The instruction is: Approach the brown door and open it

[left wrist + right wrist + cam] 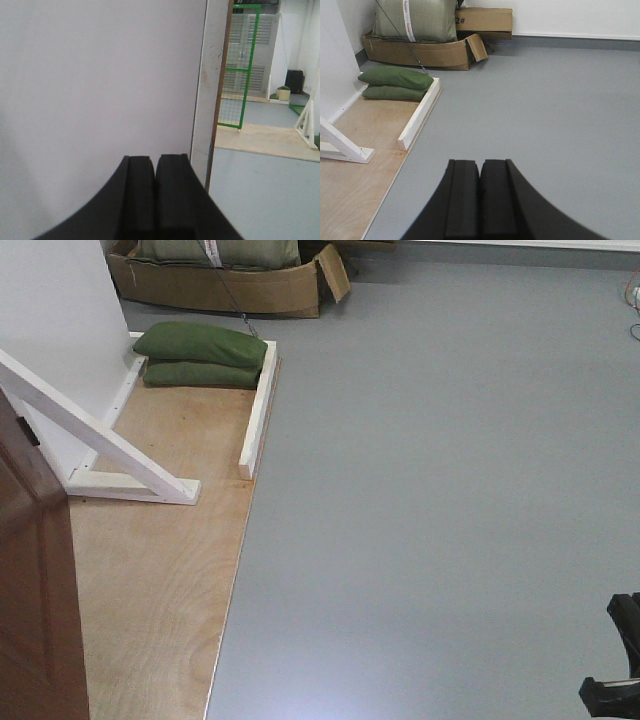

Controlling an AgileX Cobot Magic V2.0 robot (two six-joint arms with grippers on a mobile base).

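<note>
Two claws, both with pads pressed together: your left claw [155, 160] faces a white panel [100, 90], your right claw [480, 162] hangs over grey floor [560, 100]. The brown door [30, 580] stands well left of the right claw, near the white brace [100, 440].

Left pincer [155, 167] pads pressed together, empty; right pincer [480, 170] likewise.

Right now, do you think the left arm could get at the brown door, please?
Probably not yet: the left hand, shut, faces a plain white panel, and the brown door shows only at the front view's left edge, with no handle in sight.
</note>
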